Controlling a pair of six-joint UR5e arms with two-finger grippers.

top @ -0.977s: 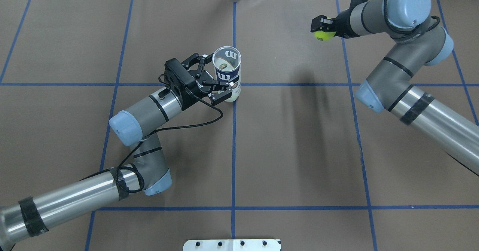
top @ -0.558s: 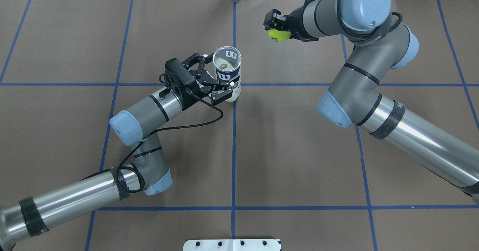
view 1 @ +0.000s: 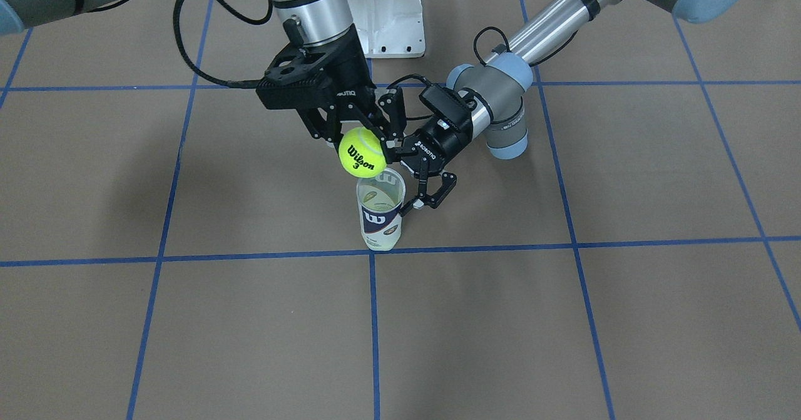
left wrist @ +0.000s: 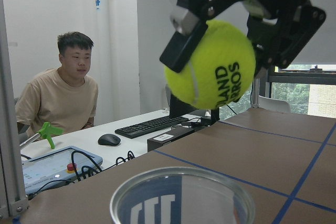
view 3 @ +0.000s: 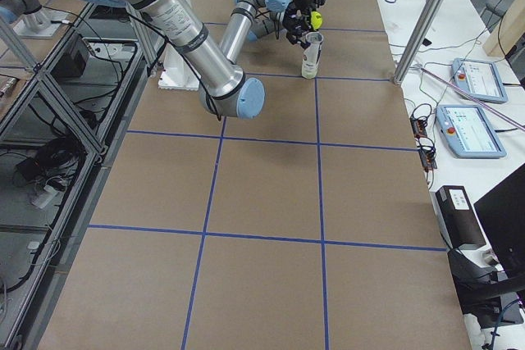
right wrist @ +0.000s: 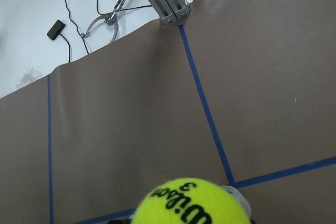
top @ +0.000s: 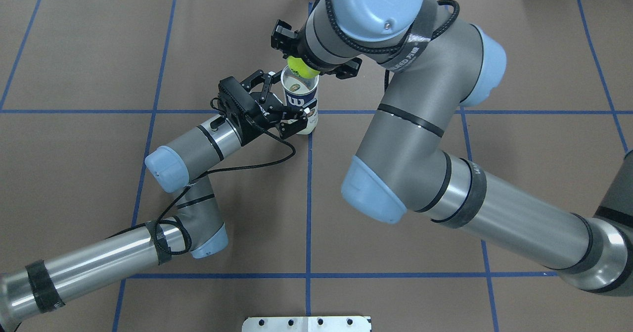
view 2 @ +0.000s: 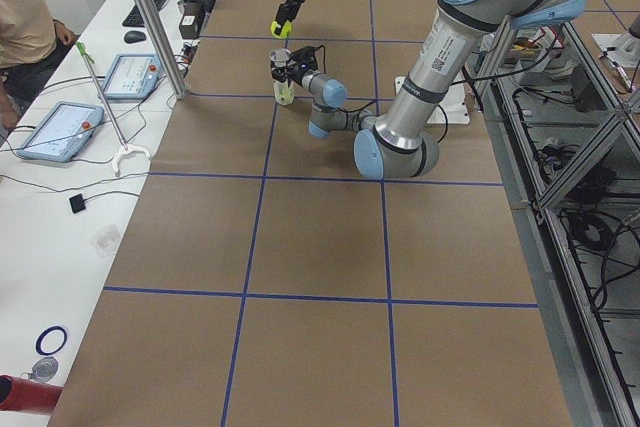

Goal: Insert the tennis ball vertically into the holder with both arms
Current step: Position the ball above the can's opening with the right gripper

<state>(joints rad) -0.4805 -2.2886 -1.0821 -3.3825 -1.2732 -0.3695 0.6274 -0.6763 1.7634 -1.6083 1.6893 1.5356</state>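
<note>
The holder (view 1: 380,220) is a clear can with a navy "W" label, standing upright near the table's middle; it also shows in the overhead view (top: 298,100) and the left wrist view (left wrist: 181,200). My left gripper (view 1: 401,179) is open around the holder from the side (top: 289,105). My right gripper (view 1: 362,148) points down and is shut on a yellow tennis ball (view 1: 362,152). The ball hangs just above the holder's open mouth (top: 299,67), slightly off to its far side. The ball also shows in the left wrist view (left wrist: 210,64) and the right wrist view (right wrist: 191,203).
The white bolted pedestal (view 1: 388,13) stands at the robot's side of the table. A desk with tablets and a keyboard (view 2: 150,2) runs along the far edge behind an aluminium post (view 2: 150,17). An operator (left wrist: 68,98) sits there.
My right arm has swung left across the table with the tennis ball, from the far right to just above the holder. The left arm and the holder have not moved.
</note>
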